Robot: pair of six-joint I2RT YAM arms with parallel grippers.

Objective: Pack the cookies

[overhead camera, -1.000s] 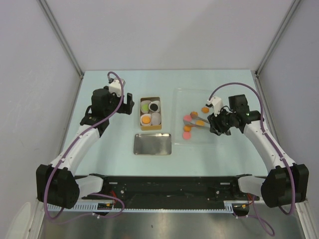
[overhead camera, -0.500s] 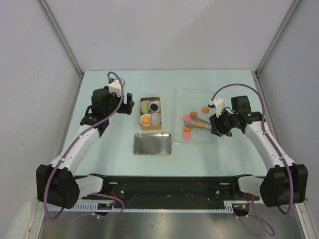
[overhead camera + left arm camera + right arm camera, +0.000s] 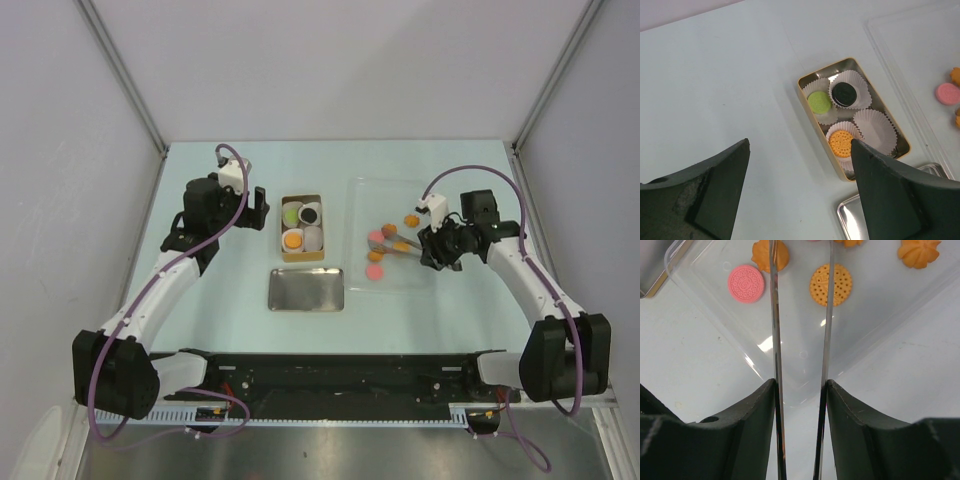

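Cookies lie on a clear tray [image 3: 400,195]: pink ones [image 3: 376,237] and orange ones [image 3: 410,220]. My right gripper [image 3: 440,245] is shut on metal tongs [image 3: 405,247] that reach left over the tray. In the right wrist view the right gripper [image 3: 800,385] presses both tong blades [image 3: 773,330], which stand apart. A pink cookie [image 3: 746,283] and an orange cookie [image 3: 830,285] lie beyond them; the tong tips are out of frame. The box [image 3: 284,228] holds green [image 3: 819,101], black [image 3: 844,93] and orange [image 3: 841,142] cookies in paper cups. My left gripper [image 3: 800,145] hangs open left of the box.
A metal lid [image 3: 306,289] lies in front of the box. One paper cup [image 3: 875,127] in the box is empty. The tray's rim [image 3: 715,305] runs across the right wrist view. Grey walls stand on both sides of the table.
The right arm has shifted slightly, and the tongs stay over the same cookies. The left arm has not moved.
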